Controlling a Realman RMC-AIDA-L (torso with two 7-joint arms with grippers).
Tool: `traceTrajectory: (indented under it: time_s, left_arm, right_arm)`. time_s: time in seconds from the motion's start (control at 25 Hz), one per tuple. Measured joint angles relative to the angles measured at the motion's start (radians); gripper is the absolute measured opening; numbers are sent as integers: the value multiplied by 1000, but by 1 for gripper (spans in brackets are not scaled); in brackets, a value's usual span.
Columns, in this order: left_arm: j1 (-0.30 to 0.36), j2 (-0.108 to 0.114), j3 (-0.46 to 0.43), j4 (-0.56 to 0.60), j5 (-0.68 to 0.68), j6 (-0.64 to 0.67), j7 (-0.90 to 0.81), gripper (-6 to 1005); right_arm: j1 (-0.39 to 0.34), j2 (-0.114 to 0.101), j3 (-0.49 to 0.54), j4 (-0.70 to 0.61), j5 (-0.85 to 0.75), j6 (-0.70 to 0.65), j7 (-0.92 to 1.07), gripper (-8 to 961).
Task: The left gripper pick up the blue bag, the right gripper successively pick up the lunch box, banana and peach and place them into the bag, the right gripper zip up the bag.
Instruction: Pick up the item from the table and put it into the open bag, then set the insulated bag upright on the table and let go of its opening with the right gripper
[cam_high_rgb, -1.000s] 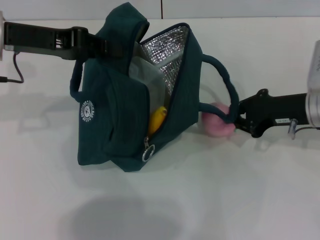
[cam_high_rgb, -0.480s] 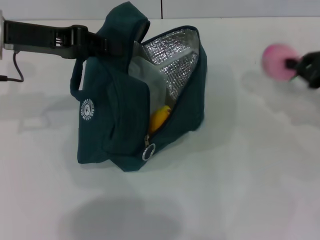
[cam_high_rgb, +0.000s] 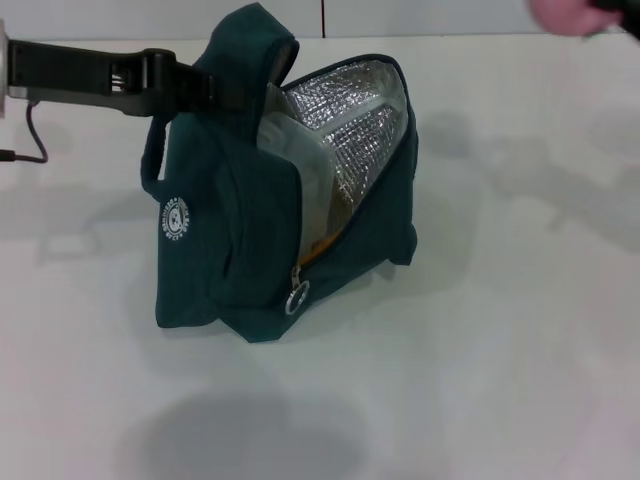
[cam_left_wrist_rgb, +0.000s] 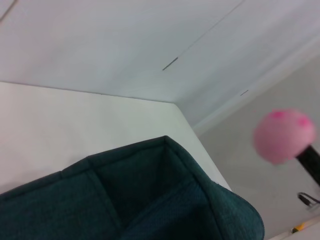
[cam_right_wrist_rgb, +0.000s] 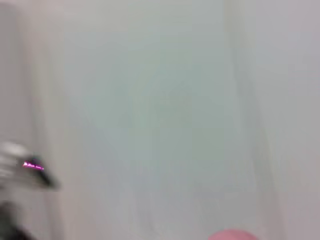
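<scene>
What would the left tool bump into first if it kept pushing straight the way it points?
The blue bag: the left tool points along the table toward the robot's right and is already at the bag's top edge. Past the bag, the line looks free.

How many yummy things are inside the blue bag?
2 show inside the blue bag: the lunch box against the foil lining, the banana peeking beneath it. The peach is outside, held high.

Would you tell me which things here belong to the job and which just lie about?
Job: dark teal fabric bag, clear plastic lunch box, yellow banana, round pink peach, left gripper, right gripper.
Lying about: thin black cable.
</scene>
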Motion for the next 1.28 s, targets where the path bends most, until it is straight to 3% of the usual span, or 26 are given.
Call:
traceTrajectory:
  time_s: [0.2,0.24,0.44,0.72,1.04,1.28]
  left_arm:
    - [2,0,-1,0,0,1,0,33]
    - [2,0,-1,0,0,1,0,33]
    - [2,-1,0,0,0,0,4,33]
    - [2,-1,0,-1,0,0,5,33]
    - [1,-3,0,-2,0,0,6,33]
    - [0,-2,0,-13,-1,0,6,33]
  right_arm:
    - [100,2,-142,76,40,-53,4,53]
    - [149,3,-205,113,40,-34,5,54]
    - [239,1,-311,197,28,59,27,62]
    - [258,2,-334,218,27,94,43,72]
    - [253,1,-326,225,36,96,58,400]
    - [210,4,-266,226,53,102,214,645]
